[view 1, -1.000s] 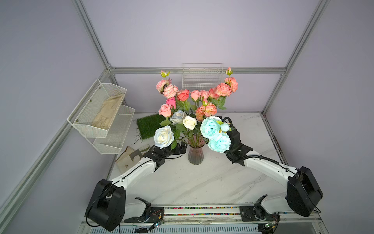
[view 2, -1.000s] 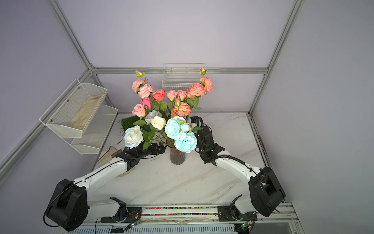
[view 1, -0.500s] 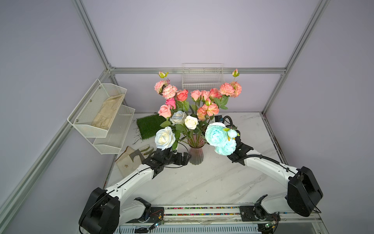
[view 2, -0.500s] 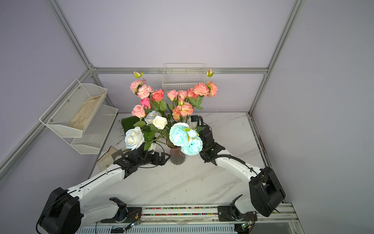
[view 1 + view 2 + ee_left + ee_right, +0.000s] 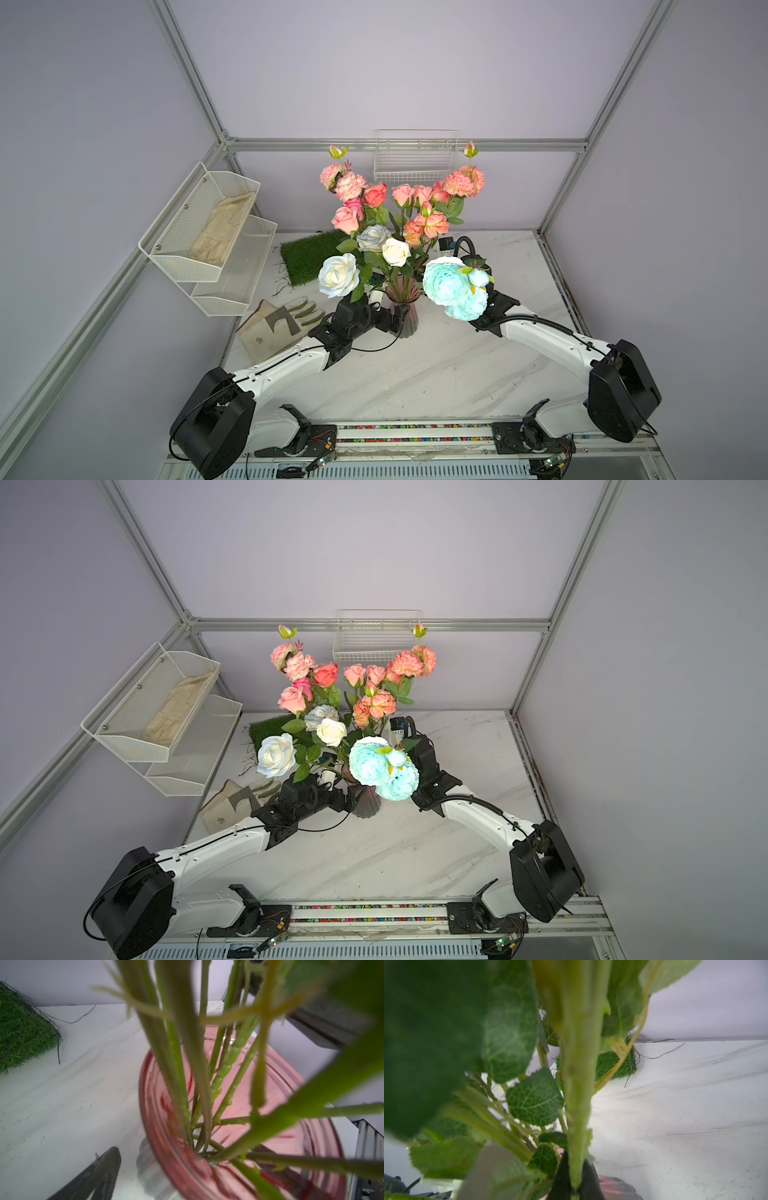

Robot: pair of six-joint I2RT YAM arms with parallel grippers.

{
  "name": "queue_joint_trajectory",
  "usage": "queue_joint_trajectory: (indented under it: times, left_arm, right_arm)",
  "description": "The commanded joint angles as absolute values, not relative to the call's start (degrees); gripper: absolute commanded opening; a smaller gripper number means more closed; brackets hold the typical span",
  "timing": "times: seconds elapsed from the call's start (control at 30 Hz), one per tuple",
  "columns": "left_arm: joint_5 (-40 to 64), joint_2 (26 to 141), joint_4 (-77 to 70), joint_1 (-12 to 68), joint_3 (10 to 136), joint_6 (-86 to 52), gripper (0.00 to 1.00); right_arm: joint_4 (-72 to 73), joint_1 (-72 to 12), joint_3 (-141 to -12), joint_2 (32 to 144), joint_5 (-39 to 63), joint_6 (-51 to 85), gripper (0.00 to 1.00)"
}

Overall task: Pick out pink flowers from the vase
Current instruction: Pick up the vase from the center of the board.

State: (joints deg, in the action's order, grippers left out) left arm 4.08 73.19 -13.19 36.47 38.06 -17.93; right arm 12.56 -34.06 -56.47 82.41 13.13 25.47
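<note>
While the left end effector (image 5: 392, 322) gapes beside the vase (image 5: 409, 320), leaves (image 5: 533, 1103) and aqua blooms (image 5: 449, 284) crowd the right end effector (image 5: 575, 1182), clamped on a stem (image 5: 577, 1105).

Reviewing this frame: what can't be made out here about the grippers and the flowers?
- Right gripper: jaws hidden behind the aqua blooms in both top views; the right wrist view shows it shut on a green stem, but leaves block which bloom that is.
- Left gripper: the left wrist view shows one finger; the other shows only as a dark shape through the vase's pink glass, so contact with the vase is unclear.
- Stems at the vase: blurred, left wrist view.
</note>
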Motion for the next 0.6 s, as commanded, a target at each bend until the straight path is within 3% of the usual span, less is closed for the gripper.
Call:
queue_joint_trajectory:
  times: [0.0, 0.57]
  left_arm:
    - [0.23, 75.59, -21.25, 37.48, 38.37, -15.8, 1.0]
    - [-6.94, 84.77, -28.74, 41.22, 40.95, -13.89, 0.95]
  right_arm:
    - [10.14, -33.93, -57.79, 82.88, 15.99, 26.19, 0.01]
    - [7.64, -33.93, -55.41, 82.91, 19.48, 27.22, 0.0]
